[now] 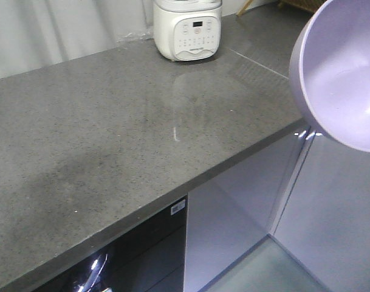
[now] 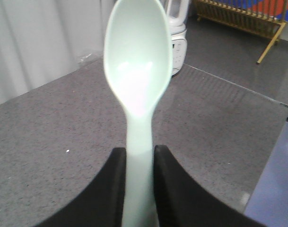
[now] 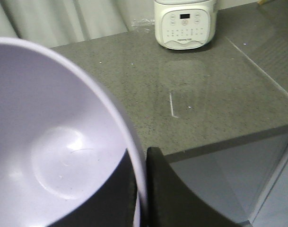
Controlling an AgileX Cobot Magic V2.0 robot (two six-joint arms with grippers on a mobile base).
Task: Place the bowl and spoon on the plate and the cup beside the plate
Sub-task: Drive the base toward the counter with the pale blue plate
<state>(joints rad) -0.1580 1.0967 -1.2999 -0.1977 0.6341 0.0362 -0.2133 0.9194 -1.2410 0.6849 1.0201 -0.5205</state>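
both arms held their pieces up over the grey counter [image 1: 112, 134].
left gripper [image 2: 140, 189] was clamped on the spoon [image 2: 137, 71] handle; right gripper [image 3: 141, 189] pinched the bowl [image 3: 49, 142] rim past the counter's front edge; appliance [image 1: 188, 27] at back, its labels unreadable.

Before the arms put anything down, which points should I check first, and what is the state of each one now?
1. Spoon held firmly: ok, the left gripper is shut on its handle, scoop pointing forward.
2. Bowl held firmly: ok, the right gripper pinches its rim.
3. Bowl is level: not ok, in the front view the bowl is tilted, its opening facing sideways.
4. Plate located: cannot tell, no view shows it.
5. Cup located: cannot tell, also out of view.
6. Free space on the counter: ok, only a white cooker and a wooden rack stand at the back.
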